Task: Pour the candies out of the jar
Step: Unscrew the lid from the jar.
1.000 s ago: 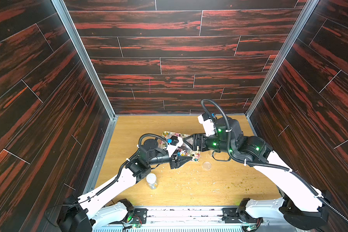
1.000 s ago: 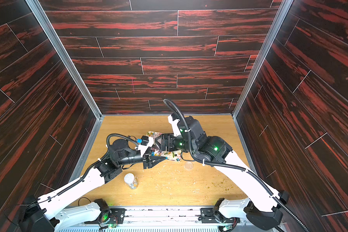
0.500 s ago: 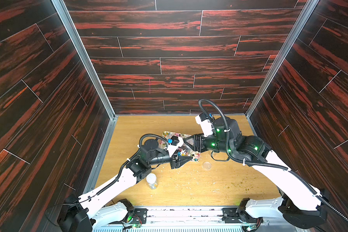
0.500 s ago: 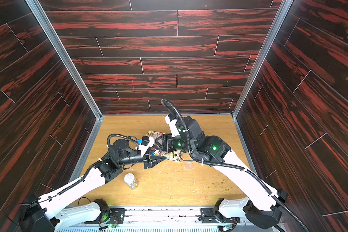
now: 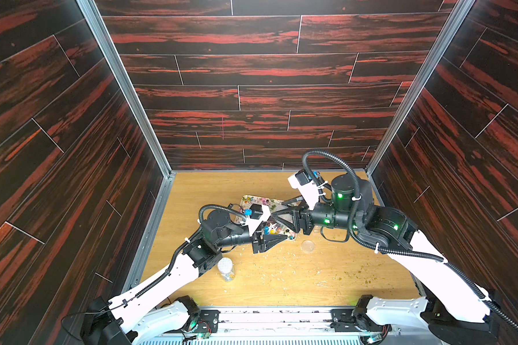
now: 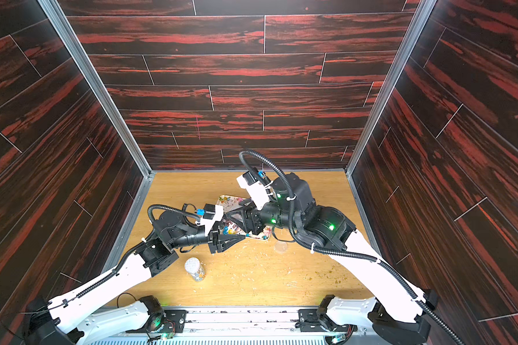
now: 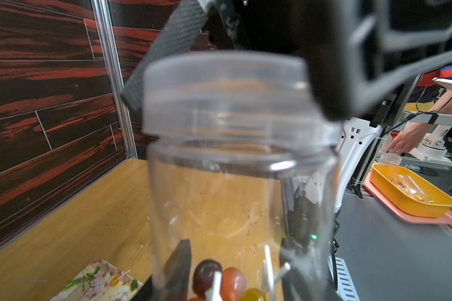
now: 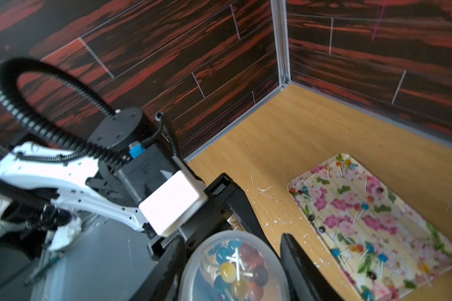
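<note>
— Well, where's the jar [image 7: 240, 198]?
— Raised off the table [image 5: 281, 280], its body clenched in the left claw [image 5: 270, 236], candies [image 8: 239, 268] piled inside.
— And the right claw [image 8: 231, 250]?
— Closed around the lid [image 7: 225, 91], gripping it from both sides. More candies lie scattered on the flowered tray [image 8: 402, 229] just beside.

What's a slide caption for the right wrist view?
Right end effector grips the clear jar lid above packed candies; more dot the floral tray.
</note>
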